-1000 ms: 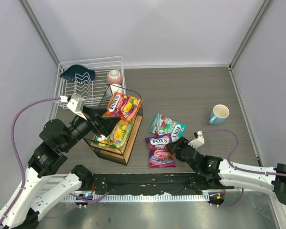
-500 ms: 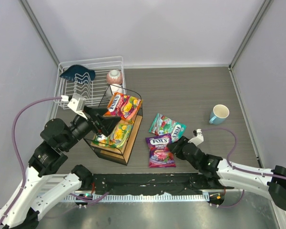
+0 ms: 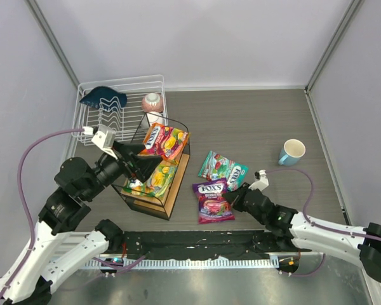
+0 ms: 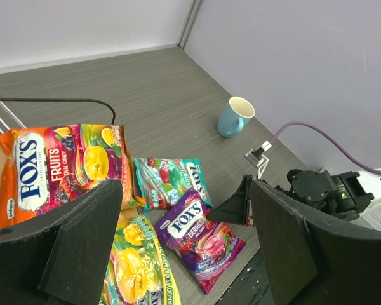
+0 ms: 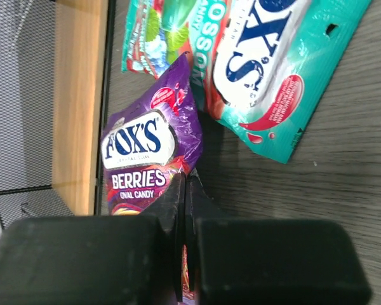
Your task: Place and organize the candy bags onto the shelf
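R gripper hides purple bag edge

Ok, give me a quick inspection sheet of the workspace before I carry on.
Surface: dark wood-grain table, no spills seen.
Job's things: orange-red bag on shelf upper tier; yellow-green bag on lower board; teal bag and purple bag on table.
Clutter: blue mug; white dish rack holding items.
Grippers: left gripper open at shelf; right gripper shut on purple bag's edge.
Cables: purple cables, clear of bags.
Surroundings: grey walls, nothing else seen.
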